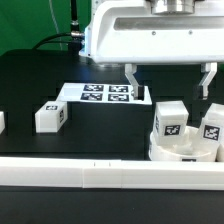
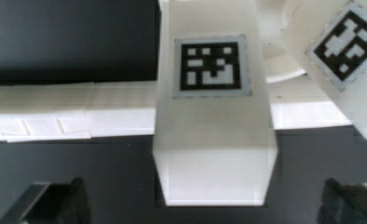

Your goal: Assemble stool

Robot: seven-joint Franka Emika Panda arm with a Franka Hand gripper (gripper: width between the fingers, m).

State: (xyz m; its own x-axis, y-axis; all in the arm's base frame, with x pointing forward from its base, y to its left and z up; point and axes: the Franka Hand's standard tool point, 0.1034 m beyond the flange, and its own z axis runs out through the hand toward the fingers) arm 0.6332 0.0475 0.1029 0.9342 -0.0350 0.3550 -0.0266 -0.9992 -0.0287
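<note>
The round white seat (image 1: 184,152) lies at the exterior view's lower right. Two white tagged legs stand on it, one (image 1: 170,118) to the left and one (image 1: 212,126) to the right. My gripper (image 1: 168,80) hangs open above them, its fingers wide apart and holding nothing. In the wrist view the nearer leg (image 2: 215,120) stands up between my two dark fingertips (image 2: 55,200), which do not touch it. The other leg (image 2: 349,40) shows beside it. A loose leg (image 1: 50,116) lies on the black table further left, and another (image 1: 1,121) is cut off at the left edge.
The marker board (image 1: 105,93) lies flat behind the loose leg. A long white border rail (image 1: 100,176) runs along the front edge and shows as a white band in the wrist view (image 2: 73,110). A green backdrop stands behind.
</note>
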